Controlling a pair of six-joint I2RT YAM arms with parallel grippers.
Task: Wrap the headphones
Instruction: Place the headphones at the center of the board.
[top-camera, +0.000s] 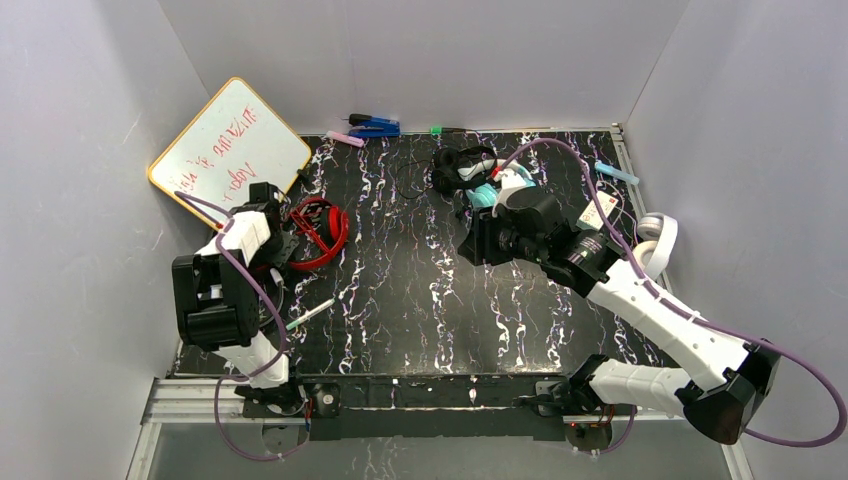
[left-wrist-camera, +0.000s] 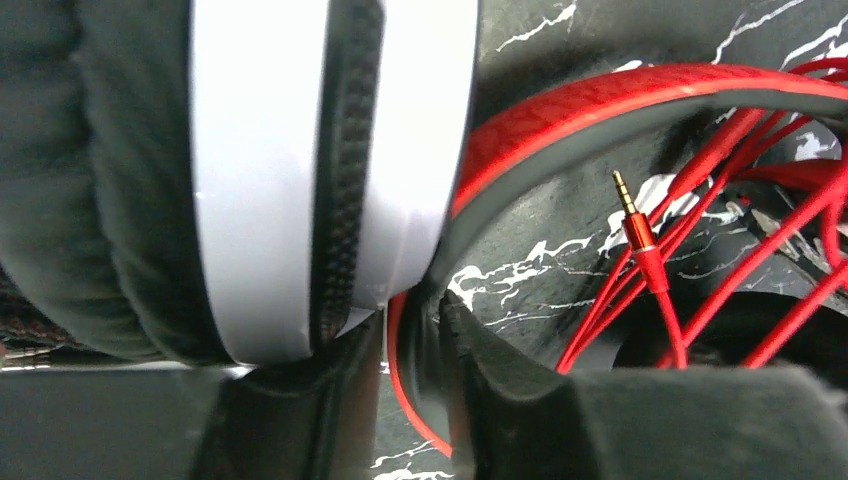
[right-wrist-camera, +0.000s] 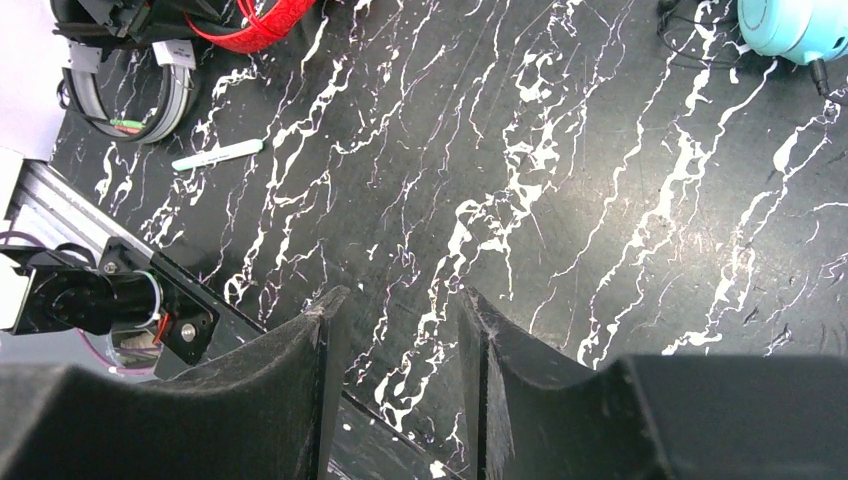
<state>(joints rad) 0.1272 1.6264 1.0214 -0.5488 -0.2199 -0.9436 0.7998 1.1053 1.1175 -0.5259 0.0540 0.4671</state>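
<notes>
The red headphones (top-camera: 322, 225) lie at the mat's left edge with their red cord and gold jack (left-wrist-camera: 640, 240) bunched inside the band (left-wrist-camera: 640, 100). My left gripper (left-wrist-camera: 410, 340) is slightly open at that band's lower end (left-wrist-camera: 400, 370). The white-and-black headphones' cup (left-wrist-camera: 250, 170) presses against the left finger (left-wrist-camera: 300, 400); these headphones also show in the right wrist view (right-wrist-camera: 165, 95). My right gripper (right-wrist-camera: 400, 300) is open and empty above the mat's middle (top-camera: 465, 240). The small black headphones (top-camera: 458, 165) and the teal headphones (top-camera: 483, 195) lie behind it. The all-white headphones (top-camera: 658, 238) sit off the mat's right edge.
A whiteboard (top-camera: 228, 148) leans at the back left. A pale marker (top-camera: 310, 313) lies on the mat near the left arm. A blue object (top-camera: 375, 126), a pink marker (top-camera: 345, 139) and a light blue marker (top-camera: 615, 172) lie along the back. Grey walls enclose the table.
</notes>
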